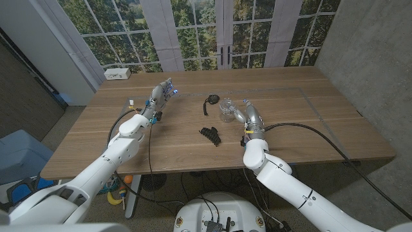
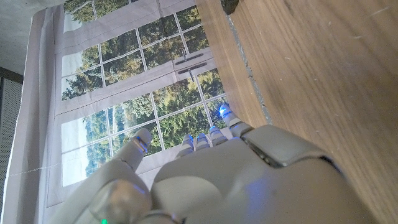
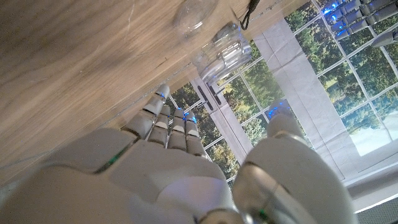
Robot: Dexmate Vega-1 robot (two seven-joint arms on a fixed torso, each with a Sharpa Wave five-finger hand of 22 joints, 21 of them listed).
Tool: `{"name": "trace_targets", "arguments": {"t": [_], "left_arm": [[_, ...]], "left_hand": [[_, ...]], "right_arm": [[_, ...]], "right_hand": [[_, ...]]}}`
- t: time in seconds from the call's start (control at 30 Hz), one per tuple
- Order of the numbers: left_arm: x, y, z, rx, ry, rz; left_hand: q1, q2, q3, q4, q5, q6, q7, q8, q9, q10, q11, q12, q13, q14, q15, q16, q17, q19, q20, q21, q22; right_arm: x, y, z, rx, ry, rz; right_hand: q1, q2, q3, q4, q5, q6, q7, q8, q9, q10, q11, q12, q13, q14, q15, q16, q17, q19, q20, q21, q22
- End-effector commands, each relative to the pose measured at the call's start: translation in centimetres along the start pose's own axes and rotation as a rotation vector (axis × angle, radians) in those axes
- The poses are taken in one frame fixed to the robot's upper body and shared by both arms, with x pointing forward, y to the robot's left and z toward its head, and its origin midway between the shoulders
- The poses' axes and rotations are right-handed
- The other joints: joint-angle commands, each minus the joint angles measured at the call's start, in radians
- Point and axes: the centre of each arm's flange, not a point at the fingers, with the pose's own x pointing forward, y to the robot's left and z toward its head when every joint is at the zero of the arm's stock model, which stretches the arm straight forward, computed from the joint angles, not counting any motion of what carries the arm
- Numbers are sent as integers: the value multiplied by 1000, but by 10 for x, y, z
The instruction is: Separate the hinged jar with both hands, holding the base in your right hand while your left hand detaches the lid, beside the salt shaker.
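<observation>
A small clear glass jar [image 1: 226, 111] stands in the middle of the wooden table [image 1: 302, 129]. It shows again in the right wrist view as the jar [image 3: 222, 53], ahead of my fingertips. A black piece with a wire loop [image 1: 210, 100] lies just to its left. My right hand [image 1: 252, 119] stands close beside the jar on its right, fingers stretched out and thumb apart, holding nothing. My left hand [image 1: 161, 98] is raised over the table's left part, well away from the jar, with its fingers spread and nothing in it. The same left hand [image 2: 205, 180] fills the lower part of the left wrist view.
A small black object [image 1: 210, 135] lies on the table in front of the jar. A white box [image 1: 118, 73] sits at the far left corner. Windows stand behind the table's far edge, and a black cable [image 1: 322, 132] runs across the right side.
</observation>
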Motion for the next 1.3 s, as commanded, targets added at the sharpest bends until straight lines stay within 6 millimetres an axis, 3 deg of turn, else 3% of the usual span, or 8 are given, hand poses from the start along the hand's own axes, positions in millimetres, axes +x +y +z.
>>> {"name": "trace_targets", "arguments": {"t": [0.03, 0.13, 0.57, 0.97, 1.3], "left_arm": [[-4, -1, 1, 1, -1, 0], [-4, -2, 2, 3, -4, -2], [-8, -4, 4, 1, -11, -7], [-10, -3, 5, 0, -21, -7], [-13, 0, 6, -2, -26, -2]], "left_hand": [[-5, 89, 11, 1, 2, -8, 4, 4, 5, -9, 2, 8, 4, -9, -6, 6, 1, 7, -25, 0, 4], [-6, 89, 11, 1, 2, -8, 4, 4, 5, -10, 1, 8, 4, -9, -6, 6, 1, 8, -26, -1, 4], [-6, 89, 12, 1, 3, -9, 7, 4, 5, -11, 2, 8, 4, -10, -5, 5, 1, 9, -25, -4, 4], [-6, 89, 13, 1, 3, -10, 8, 4, 5, -11, 3, 8, 4, -10, -3, 5, 0, 10, -25, -7, 4], [-7, 88, 14, 1, 3, -10, 9, 5, 5, -12, 4, 8, 4, -10, -3, 5, 0, 11, -26, -9, 4]], "right_arm": [[-13, 17, 9, -101, 12, -26], [-15, 22, 9, -110, 17, -32], [-24, 42, 13, -181, 70, -79], [-22, 59, 18, -255, 95, -91], [-17, 71, 25, -311, 113, -149]], "right_hand": [[-7, -10, -8, 3, 9, -6, 8, 4, 3, 0, 2, 0, 5, -4, 1, -2, 2, -4, -1, -5, 4], [-8, -21, -19, 7, 14, -3, 12, 6, 4, 7, 1, 4, 8, 15, -8, 6, 4, 16, -8, -3, 6], [-28, -56, -65, 20, 28, -3, 21, 9, 10, 17, 11, 13, 21, 31, -7, 17, 17, 10, -8, -21, 9], [-24, -49, -89, 25, 44, -10, 31, 11, 16, 12, 13, 17, 34, 23, -6, 23, 33, 5, 5, -34, 11], [-13, -40, -103, 27, 57, -4, 31, 18, 19, 17, 12, 24, 46, 10, 6, 24, 46, -14, 34, -51, 12]]}}
